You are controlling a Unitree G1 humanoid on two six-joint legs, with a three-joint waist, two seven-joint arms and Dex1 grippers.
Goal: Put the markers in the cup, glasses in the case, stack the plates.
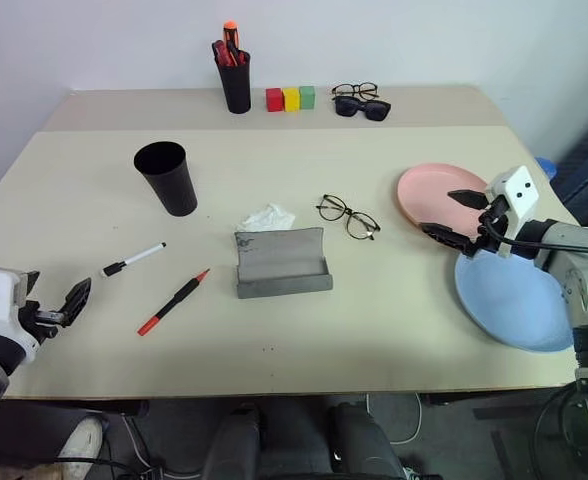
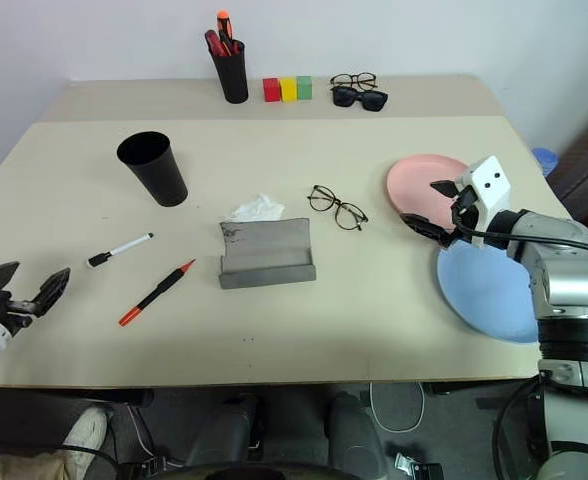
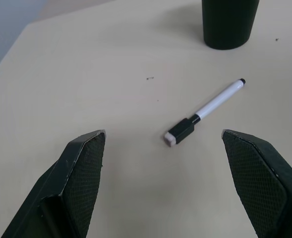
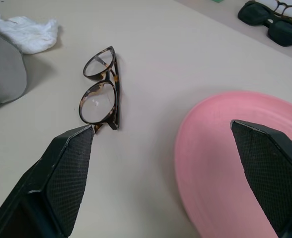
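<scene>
The white marker and the black marker with red ends lie at the front left, with the black cup upright behind them. My left gripper hovers open near the table's left front edge, pointing at the white marker with nothing between its fingers. The grey case stands open mid-table, and the wire glasses lie just right of it. My right gripper is open over the near edge of the pink plate. The blue plate lies at the front right.
Along the back stand a slim black pot of red and orange pens, three coloured blocks, dark sunglasses and black-rimmed glasses. A crumpled white tissue lies behind the case.
</scene>
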